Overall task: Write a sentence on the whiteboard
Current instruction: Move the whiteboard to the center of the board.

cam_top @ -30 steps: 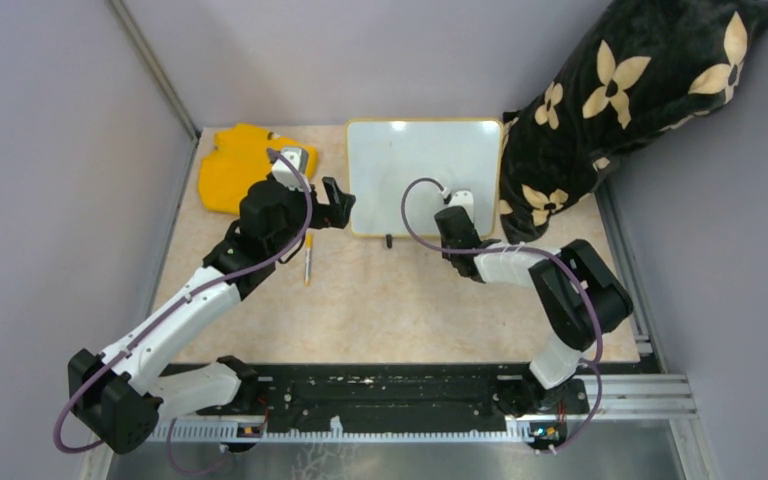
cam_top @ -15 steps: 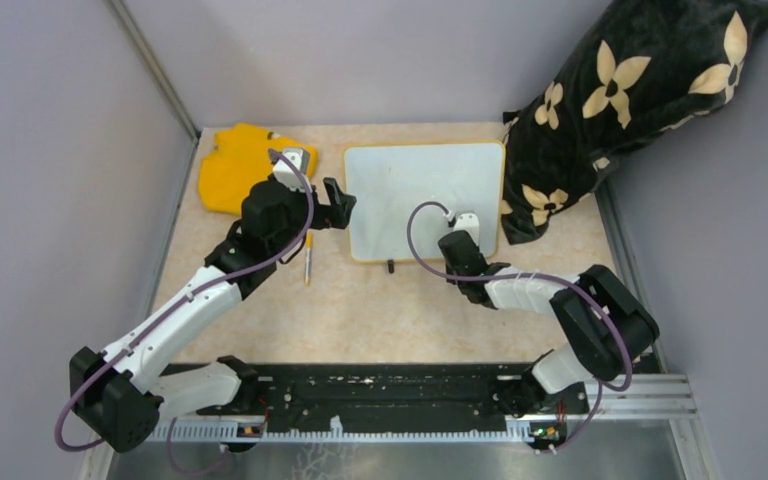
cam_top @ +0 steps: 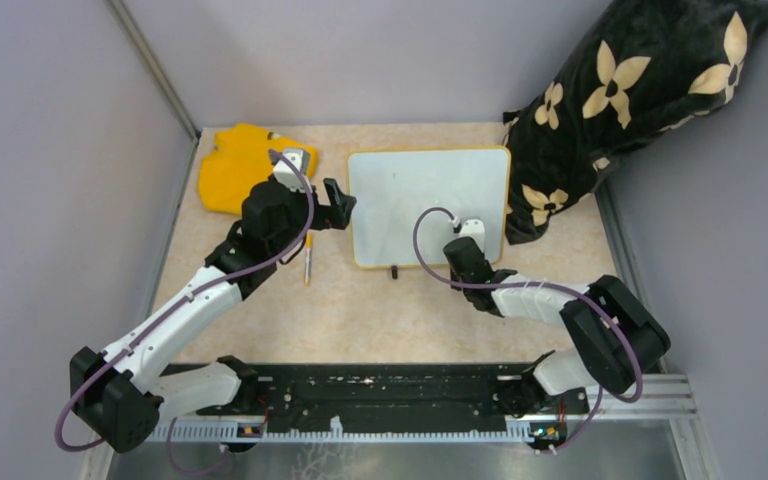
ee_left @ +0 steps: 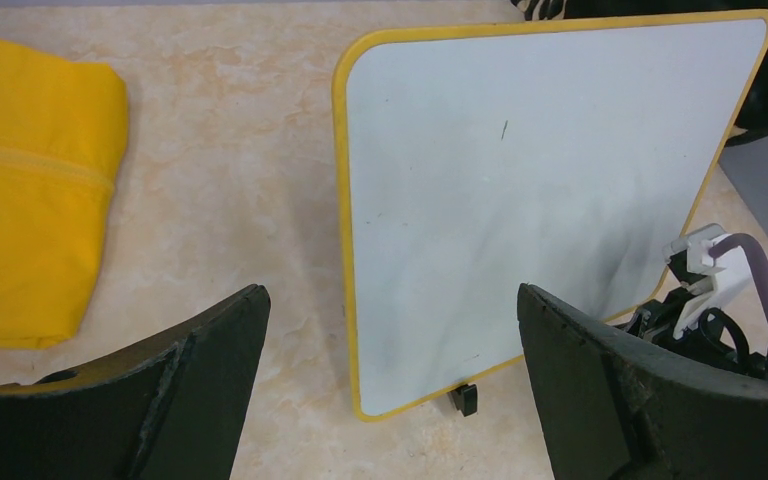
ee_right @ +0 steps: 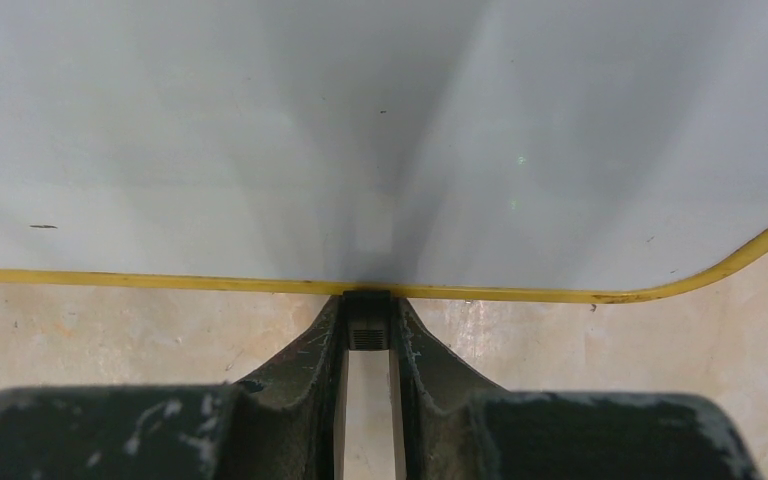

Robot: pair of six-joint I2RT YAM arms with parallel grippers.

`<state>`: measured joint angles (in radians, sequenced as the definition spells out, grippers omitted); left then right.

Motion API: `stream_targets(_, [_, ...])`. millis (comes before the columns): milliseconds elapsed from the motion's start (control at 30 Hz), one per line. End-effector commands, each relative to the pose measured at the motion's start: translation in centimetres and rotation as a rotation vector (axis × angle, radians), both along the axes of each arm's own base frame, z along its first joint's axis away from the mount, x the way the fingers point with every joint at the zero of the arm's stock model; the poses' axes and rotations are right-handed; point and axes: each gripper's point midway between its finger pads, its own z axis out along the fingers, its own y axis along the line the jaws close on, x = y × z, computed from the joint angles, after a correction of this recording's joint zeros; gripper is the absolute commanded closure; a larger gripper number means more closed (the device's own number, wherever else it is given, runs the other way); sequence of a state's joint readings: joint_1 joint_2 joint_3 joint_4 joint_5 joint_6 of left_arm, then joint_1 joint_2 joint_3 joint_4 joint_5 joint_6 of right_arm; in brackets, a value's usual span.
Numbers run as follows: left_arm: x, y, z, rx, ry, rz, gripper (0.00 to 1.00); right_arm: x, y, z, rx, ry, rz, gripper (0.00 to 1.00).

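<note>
The whiteboard (cam_top: pixel 420 200) lies on the table with a yellow rim and a blank white face; no sentence shows on it. It fills the right wrist view (ee_right: pixel 360 130) and shows in the left wrist view (ee_left: pixel 530 190). My right gripper (cam_top: pixel 463 247) is at its near edge, shut (ee_right: pixel 367 315) on one black clip foot (ee_right: pixel 367 322). The other clip foot (cam_top: pixel 394 271) is free. My left gripper (cam_top: pixel 343 207) is open and empty just left of the board, its jaws wide apart (ee_left: pixel 392 300).
A marker pen (cam_top: pixel 307 262) lies on the table below my left gripper. A yellow cloth (cam_top: pixel 235 165) sits at the back left. A black flowered cushion (cam_top: pixel 620 100) leans at the back right, touching the board's right edge.
The right gripper has pulled back toward the near edge, dragging the whiteboard nearer and slightly to the right. The left arm has not moved.
</note>
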<state>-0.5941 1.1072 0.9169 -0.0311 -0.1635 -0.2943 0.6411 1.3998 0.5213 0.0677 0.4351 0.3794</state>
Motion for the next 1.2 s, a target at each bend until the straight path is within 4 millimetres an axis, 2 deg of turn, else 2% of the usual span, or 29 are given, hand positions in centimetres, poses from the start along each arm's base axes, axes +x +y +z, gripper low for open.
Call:
stream_targets(0, [-0.2, -0.3, 0.3, -0.011, -0.016, -0.015, 0.01, 0.3, 0.6, 1.2, 0.054, -0.046, -0.014, 1.00])
stream_targets(100, [-0.2, -0.3, 0.4, -0.013, -0.018, -0.016, 0.01, 0.2, 0.5, 1.3, 0.060, -0.046, -0.020, 1.00])
stream_targets(267, [-0.3, -0.3, 0.5, -0.014, -0.020, -0.019, 0.01, 0.2, 0.4, 1.6, 0.067, -0.054, -0.031, 0.66])
stream_targets(367, [-0.3, -0.3, 0.5, -0.014, -0.021, -0.018, 0.01, 0.2, 0.3, 1.9, 0.068, -0.059, -0.036, 0.53])
stream_targets(600, [-0.3, -0.1, 0.7, -0.012, -0.029, -0.011, 0.01, -0.3, 0.3, 3.6, 0.111, -0.077, -0.035, 0.38])
stream_targets(700, [-0.4, 0.2, 0.9, -0.011, -0.036, -0.001, 0.01, -1.1, 0.6, 5.3, 0.156, -0.087, -0.012, 0.35])
stream_targets(767, [-0.4, 0.4, 1.4, -0.018, -0.047, 0.010, 0.01, -1.7, 0.9, 7.6, 0.205, -0.121, 0.022, 0.31])
stream_targets(900, [-0.4, 1.8, 1.6, 0.009, -0.074, 0.066, 0.01, -3.1, 1.9, 11.8, 0.310, -0.176, 0.114, 0.04])
stream_targets(933, [-0.3, 2.2, 1.7, 0.017, -0.080, 0.088, 0.01, -3.4, 2.0, 12.8, 0.327, -0.191, 0.125, 0.02])
stream_targets(1033, [0.0, 3.5, 1.7, 0.049, -0.095, 0.161, 0.01, -3.4, 1.5, 16.2, 0.391, -0.267, 0.081, 0.01])
stream_targets(1167, [0.4, 6.2, 0.3, 0.098, -0.071, 0.315, 0.01, -3.1, 0.5, 20.1, 0.515, -0.364, -0.029, 0.01])
